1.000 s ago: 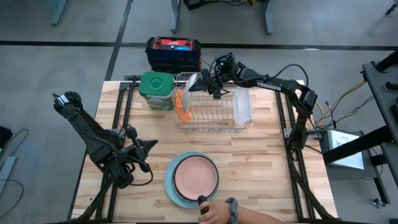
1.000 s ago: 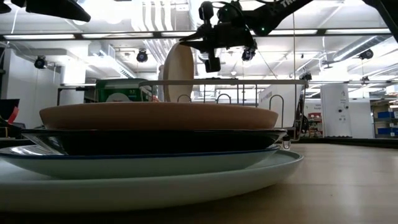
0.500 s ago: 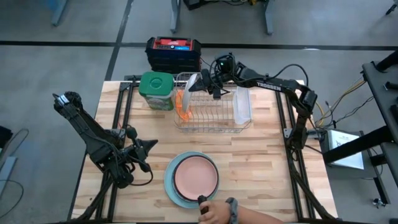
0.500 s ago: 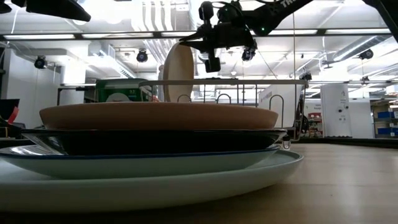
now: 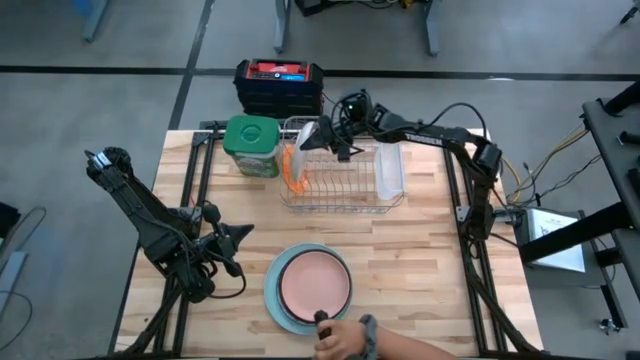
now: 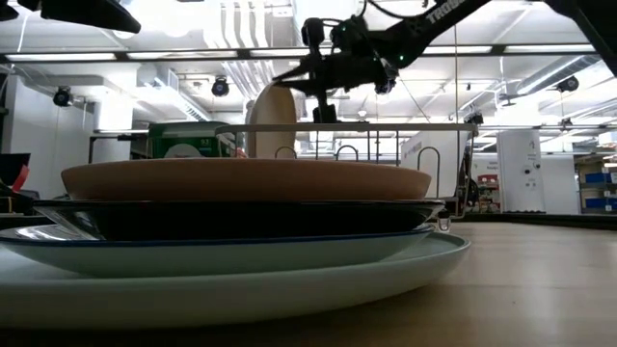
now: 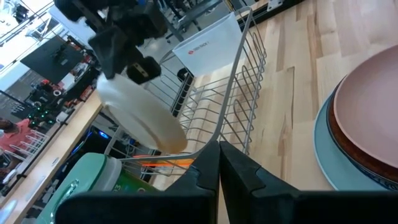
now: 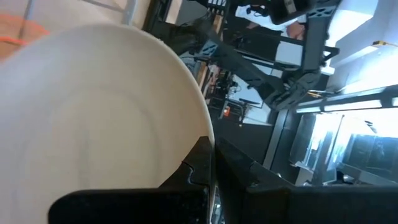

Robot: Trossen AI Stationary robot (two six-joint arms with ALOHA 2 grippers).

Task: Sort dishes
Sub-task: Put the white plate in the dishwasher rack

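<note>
1. High view: right gripper (image 5: 318,139) is clamped on the rim of a round cream-white plate (image 5: 308,134), over the left end of the wire dish rack (image 5: 342,176).
2. One orange plate (image 5: 292,167) stands in the rack; held plate is on edge, tilted.
3. One stack of plates (image 5: 311,287) sits at the table's near edge, pink plate (image 5: 315,281) on top, a person's hand (image 5: 343,341) just in front of it.
4. Left gripper (image 5: 241,233) waits beside the stack, fingers together, empty.

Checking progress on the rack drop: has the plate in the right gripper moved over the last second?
Yes. In the low view the pale plate held by the right gripper has come down, its top edge nearer the dish rack's top rail.
</note>
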